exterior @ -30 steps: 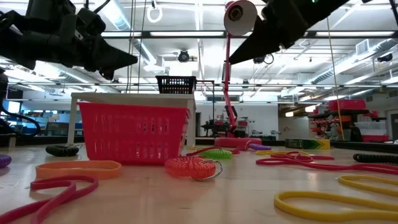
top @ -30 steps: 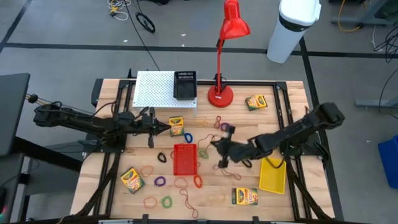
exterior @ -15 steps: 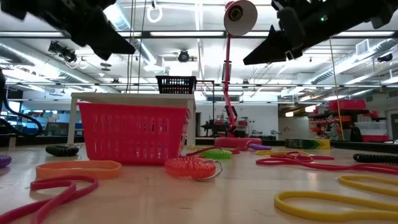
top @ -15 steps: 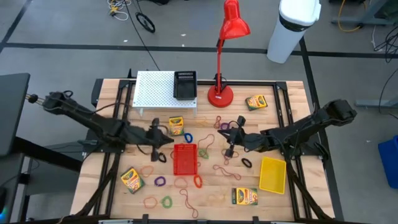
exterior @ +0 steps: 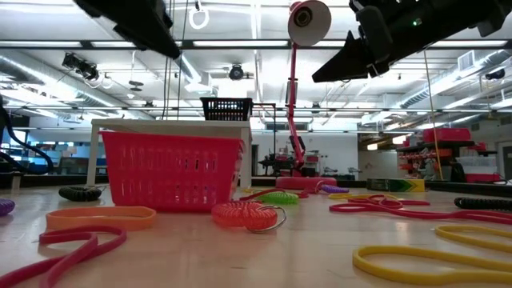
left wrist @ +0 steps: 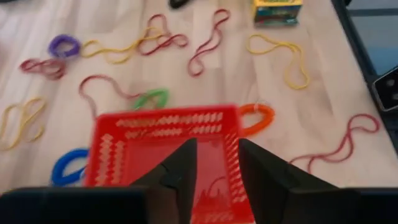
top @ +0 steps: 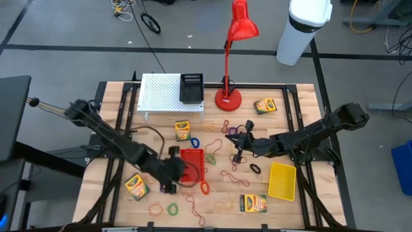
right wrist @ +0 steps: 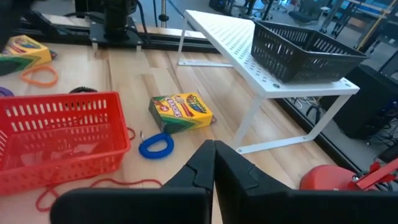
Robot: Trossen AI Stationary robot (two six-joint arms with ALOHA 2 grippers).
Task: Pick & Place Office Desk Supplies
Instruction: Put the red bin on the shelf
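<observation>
Your left claw (left wrist: 214,163) hangs over the red basket (top: 191,164) mid-counter, fingers parted and holding nothing. Your right claw (right wrist: 214,163) is pinched shut and empty above scattered rubber bands (top: 225,174). Its wrist view shows a crayon box (right wrist: 180,111) beside the white rack (right wrist: 249,50); the low view cuts off both arms overhead.

Bright overhead light, blurry wrist view.

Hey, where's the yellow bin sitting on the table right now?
In the high view, the yellow bin sits on the table's right side, just below the right arm, with a crayon box to its lower left.
</observation>
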